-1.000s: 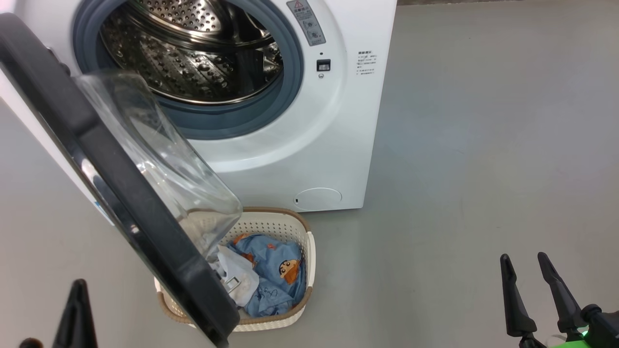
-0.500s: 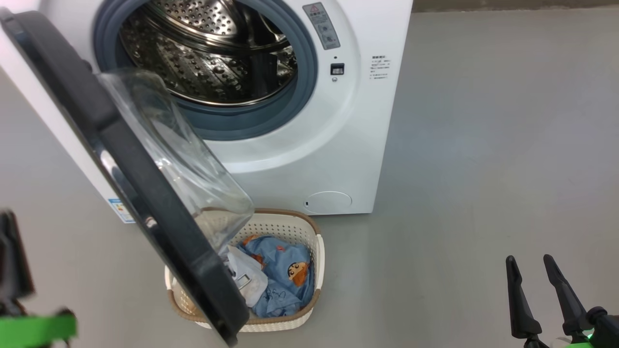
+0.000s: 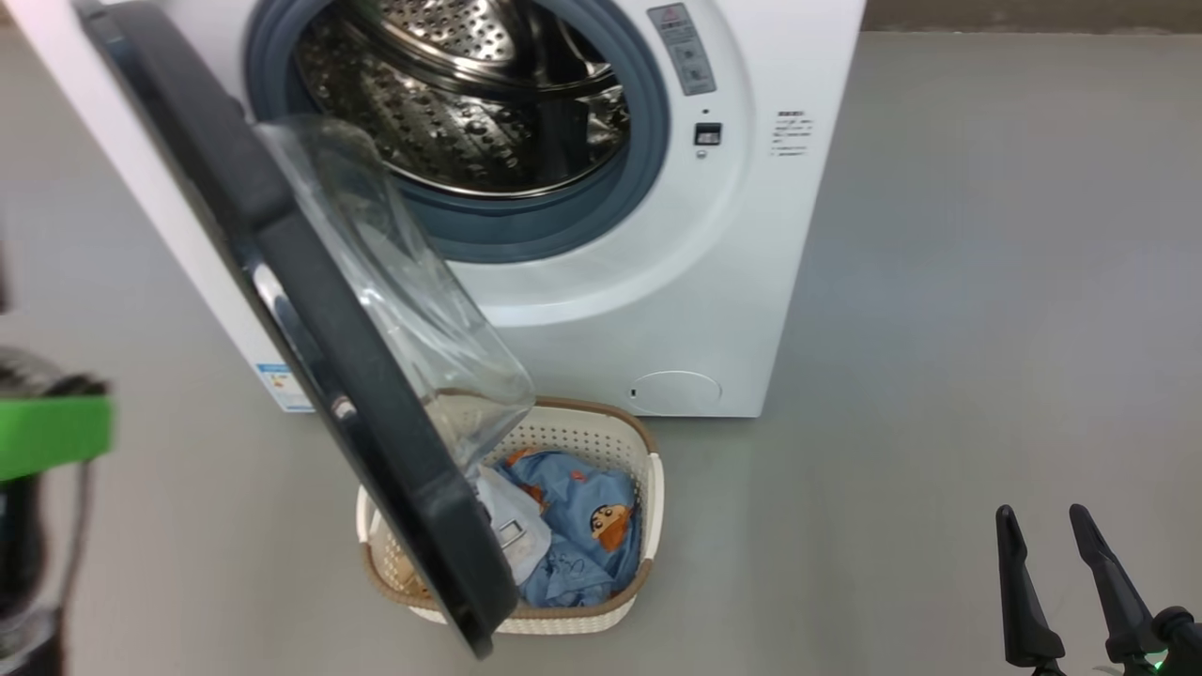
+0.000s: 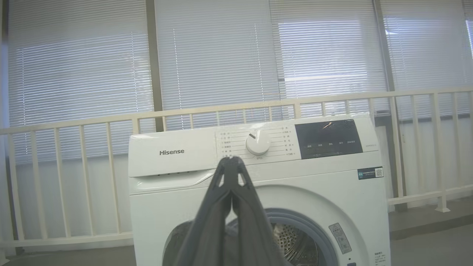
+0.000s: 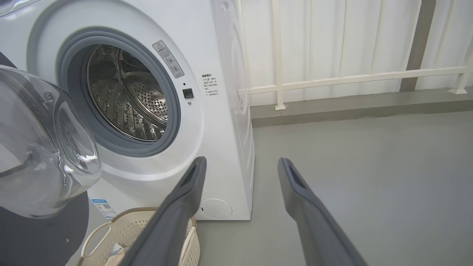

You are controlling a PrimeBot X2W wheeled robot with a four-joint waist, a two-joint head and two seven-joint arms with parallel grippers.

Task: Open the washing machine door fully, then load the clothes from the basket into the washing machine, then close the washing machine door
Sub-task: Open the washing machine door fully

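Door swung open; clothes in basket

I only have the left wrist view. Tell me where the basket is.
Observer: The basket stands on the floor right in front of the washing machine. In the head view the open washing machine door covers its left side.
Operator: Report what is in it.
Observer: The clothes lie inside. They are light-blue pieces with an orange-brown cartoon figure, plus a white piece beside them. The drum holds none of them yet.
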